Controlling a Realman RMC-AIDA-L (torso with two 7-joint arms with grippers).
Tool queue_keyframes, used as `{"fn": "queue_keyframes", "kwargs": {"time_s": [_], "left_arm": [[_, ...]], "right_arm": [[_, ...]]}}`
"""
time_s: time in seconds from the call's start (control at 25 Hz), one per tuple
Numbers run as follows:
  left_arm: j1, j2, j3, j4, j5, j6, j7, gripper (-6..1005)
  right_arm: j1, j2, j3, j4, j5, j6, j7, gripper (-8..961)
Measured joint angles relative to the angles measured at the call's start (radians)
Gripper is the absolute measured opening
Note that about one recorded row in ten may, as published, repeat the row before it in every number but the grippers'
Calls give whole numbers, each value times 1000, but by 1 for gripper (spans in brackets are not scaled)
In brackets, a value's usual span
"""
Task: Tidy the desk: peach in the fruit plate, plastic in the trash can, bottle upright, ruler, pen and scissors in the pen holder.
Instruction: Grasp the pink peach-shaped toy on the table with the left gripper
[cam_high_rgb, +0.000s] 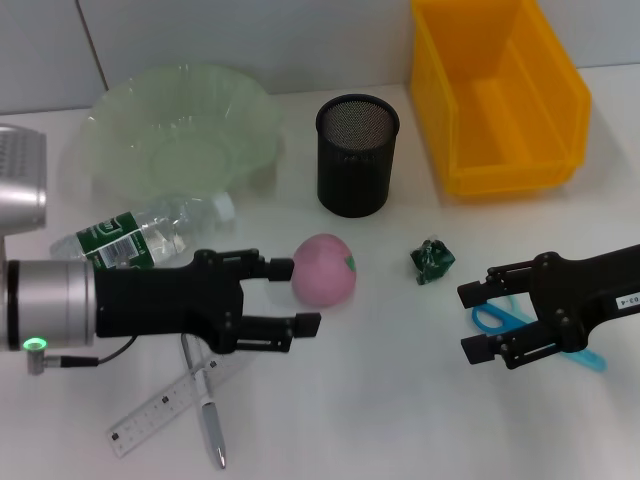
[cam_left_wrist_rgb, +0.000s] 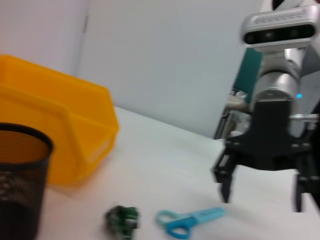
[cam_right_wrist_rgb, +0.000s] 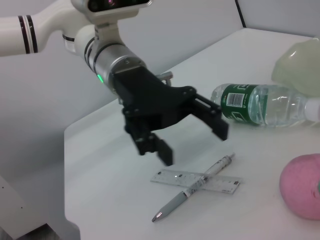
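A pink peach (cam_high_rgb: 324, 268) lies mid-table, and my left gripper (cam_high_rgb: 297, 295) stands open just to its left, with nothing between the fingers. The water bottle (cam_high_rgb: 150, 235) lies on its side behind that arm. Under it, the pen (cam_high_rgb: 207, 405) crosses the clear ruler (cam_high_rgb: 165, 405). Over the blue scissors (cam_high_rgb: 492, 318) my right gripper (cam_high_rgb: 470, 321) hovers open. Crumpled green plastic (cam_high_rgb: 432, 261) sits between peach and scissors. At the back stand the green glass fruit plate (cam_high_rgb: 180, 130), black mesh pen holder (cam_high_rgb: 357, 155) and yellow trash can (cam_high_rgb: 500, 95).
The left wrist view shows the trash can (cam_left_wrist_rgb: 55, 130), pen holder (cam_left_wrist_rgb: 20, 175), plastic (cam_left_wrist_rgb: 121, 220), scissors (cam_left_wrist_rgb: 190, 222) and right gripper (cam_left_wrist_rgb: 261, 200). The right wrist view shows the left gripper (cam_right_wrist_rgb: 194, 143), bottle (cam_right_wrist_rgb: 260, 105), ruler (cam_right_wrist_rgb: 172, 177), pen (cam_right_wrist_rgb: 175, 202) and peach (cam_right_wrist_rgb: 302, 185).
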Motion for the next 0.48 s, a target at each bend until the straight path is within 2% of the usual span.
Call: {"fn": "queue_keyframes", "kwargs": {"time_s": [0.08, 0.12, 0.2, 0.36, 0.4, 0.44, 0.48], "left_arm": [[-1, -6, 1, 13, 8, -31, -1, 828], [-4, -17, 18, 37, 25, -98, -2, 828], [-7, -19, 30, 45, 27, -127, -2, 828], [-51, -21, 155, 51, 22, -299, -4, 828], [-51, -21, 155, 51, 22, -299, -4, 828], [-71, -21, 224, 52, 23, -383, -10, 828], [-71, -21, 224, 52, 23, -383, -10, 828]], "right_arm": [[0, 0, 0, 0, 0, 0, 0, 811], [0, 0, 0, 0, -1, 1, 2, 811], [0, -1, 0, 0, -1, 2, 5, 810], [-1, -3, 0, 0, -2, 3, 14, 808], [-1, -3, 0, 0, -2, 3, 16, 808], [-2, -3, 0, 0, -2, 4, 18, 807], [-2, -3, 0, 0, -2, 4, 18, 807]]}}
